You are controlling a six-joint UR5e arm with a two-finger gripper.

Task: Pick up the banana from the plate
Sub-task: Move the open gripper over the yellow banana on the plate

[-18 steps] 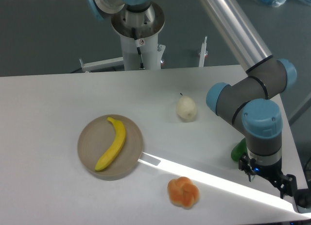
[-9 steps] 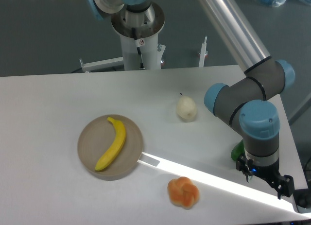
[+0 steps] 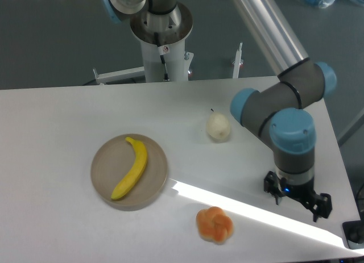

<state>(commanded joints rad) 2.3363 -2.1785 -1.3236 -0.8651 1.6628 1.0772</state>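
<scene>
The small curved bright yellow plastic-looking banana [image 3: 131, 175] is lying on the round flat beige-tan matte plate [image 3: 107, 159], running diagonally from upper right to lower left, its ends nearly reaching the rim. The plate is sitting on the white table [image 3: 57, 132], left of centre.

Well to the right of the plate, a pale cream pear [image 3: 218, 127] is resting on the table with its stem up. Nearer the front edge, an orange knotted bun [image 3: 215, 224] is sitting just below a bright strip of light that is crossing the tabletop.

The grey-and-blue arm [image 3: 284, 109] is reaching down at the right side of the table, far from the plate. Its black two-finger gripper [image 3: 297, 196] is hanging low over the table surface (only the dark wrist end shows clearly). The fingers are apart. Nothing visible in its grasp.
</scene>
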